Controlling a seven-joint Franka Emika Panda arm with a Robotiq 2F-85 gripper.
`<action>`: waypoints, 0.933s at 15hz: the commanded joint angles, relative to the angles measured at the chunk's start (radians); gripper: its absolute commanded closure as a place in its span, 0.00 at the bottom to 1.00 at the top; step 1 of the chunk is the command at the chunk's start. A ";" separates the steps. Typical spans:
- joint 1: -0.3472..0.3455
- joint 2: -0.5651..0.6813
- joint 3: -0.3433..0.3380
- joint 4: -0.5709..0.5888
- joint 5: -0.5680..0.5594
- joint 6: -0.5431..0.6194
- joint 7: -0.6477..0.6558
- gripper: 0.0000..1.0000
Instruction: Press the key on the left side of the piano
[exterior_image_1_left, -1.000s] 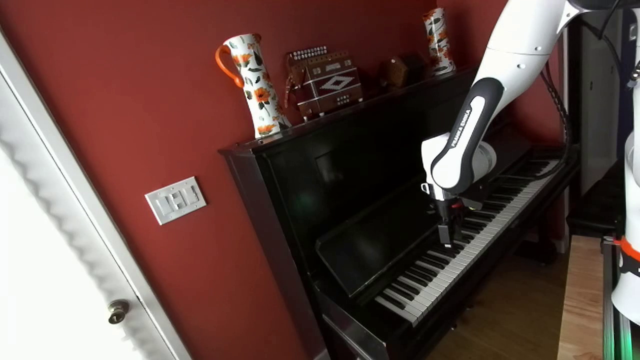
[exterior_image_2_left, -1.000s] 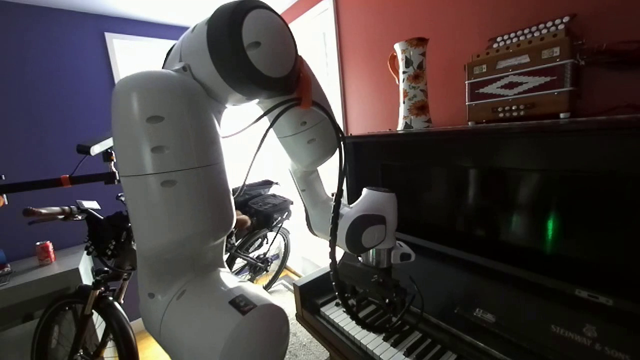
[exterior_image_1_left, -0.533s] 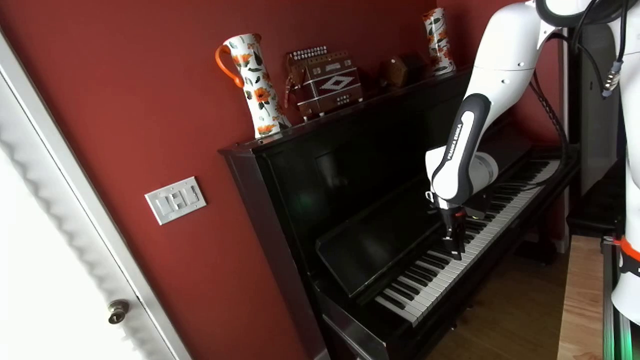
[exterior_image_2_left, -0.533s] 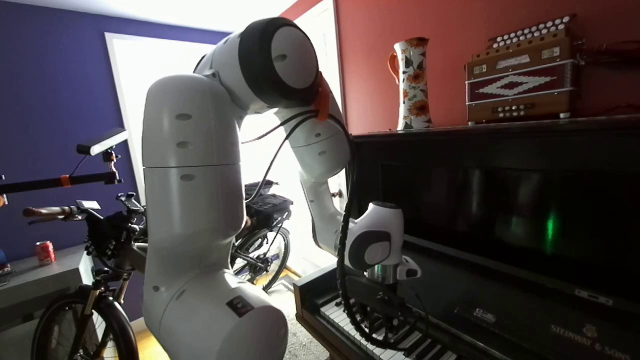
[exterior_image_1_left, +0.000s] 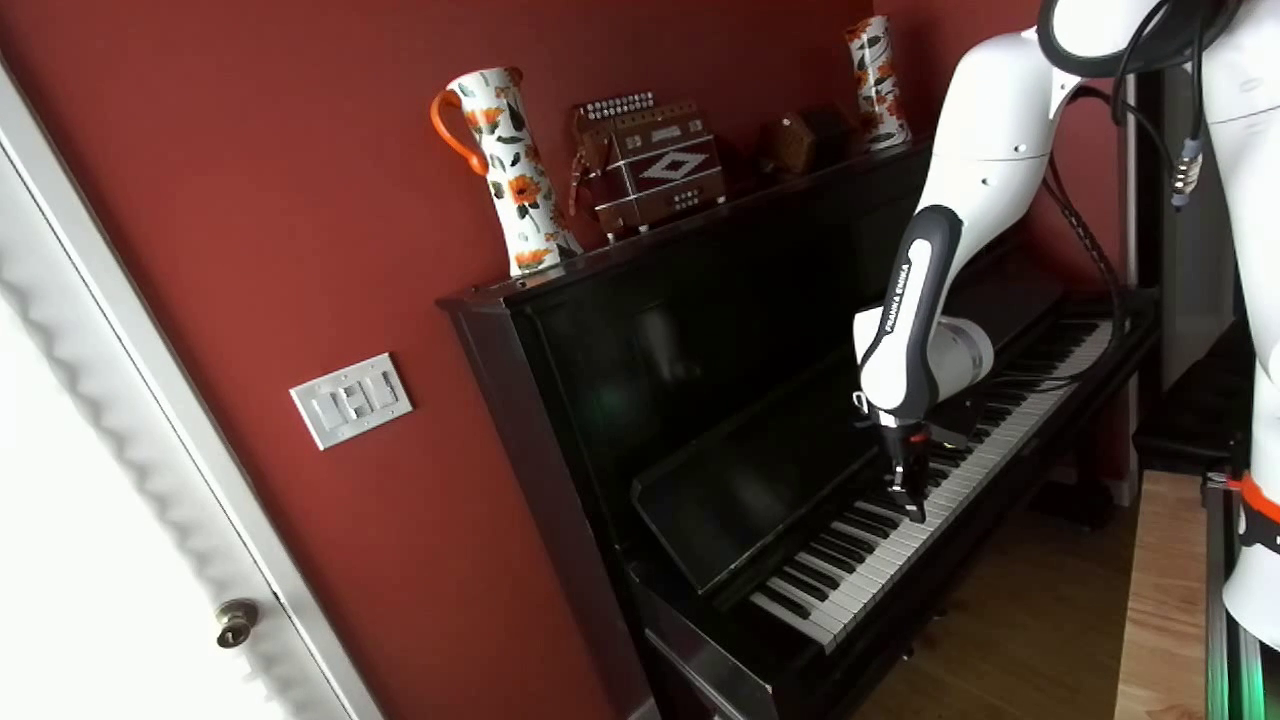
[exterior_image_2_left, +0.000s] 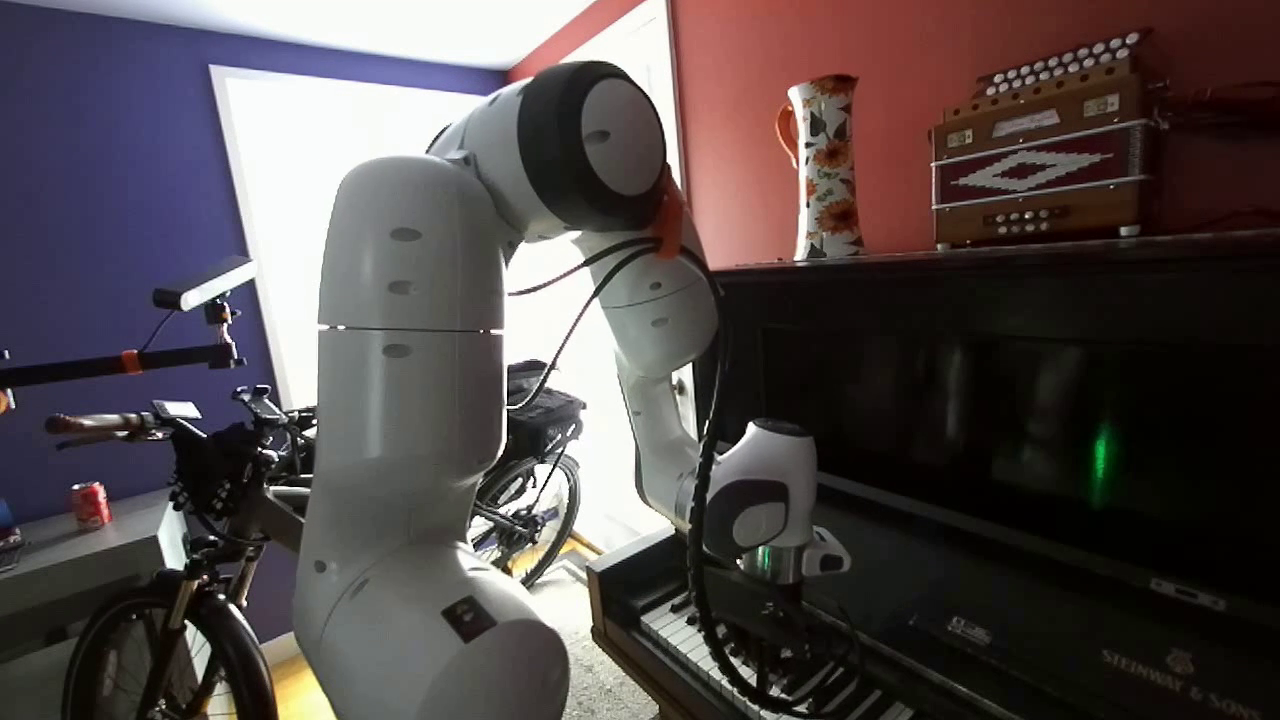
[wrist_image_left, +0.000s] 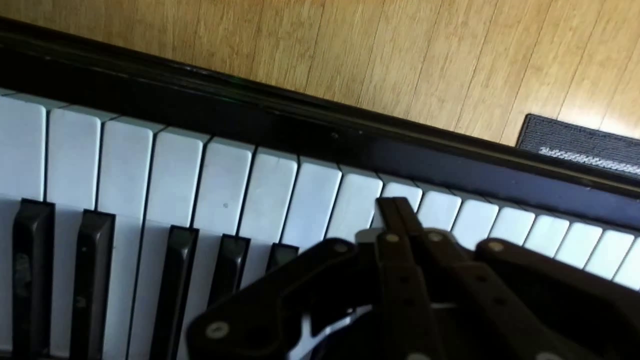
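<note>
The glossy black piano (exterior_image_1_left: 590, 350) stands against the red wall, with its white keys (exterior_image_1_left: 855, 597) and black keys running diagonally in that exterior view. My gripper (exterior_image_1_left: 915, 516) points down at the keyboard, some way in from the near end of the key row. In the wrist view the gripper (wrist_image_left: 398, 199) is shut, its two fingertips pressed together with nothing between them. They show in front of a white key (wrist_image_left: 402, 192); whether they touch it I cannot tell. Cables partly cover the gripper in an exterior view, where the piano (exterior_image_2_left: 1000, 400) also shows.
On the piano top stand a floral pitcher (exterior_image_1_left: 515, 170), an accordion (exterior_image_1_left: 660, 165) and a floral vase (exterior_image_1_left: 877, 85). A black cable (exterior_image_2_left: 705, 480) loops beside the wrist. The piano's dark front rail (wrist_image_left: 300, 120) borders the keys. A wooden table edge (exterior_image_1_left: 1160, 590) lies near the arm base.
The arm has come down closer to the keys, most of it in the first half second. The fingers, spread earlier, have come together.
</note>
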 joint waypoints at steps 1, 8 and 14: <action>-0.046 0.051 0.039 0.024 0.031 0.026 -0.036 1.00; -0.103 0.107 0.084 0.052 0.029 0.052 -0.047 1.00; -0.140 0.141 0.105 0.066 0.011 0.069 -0.044 1.00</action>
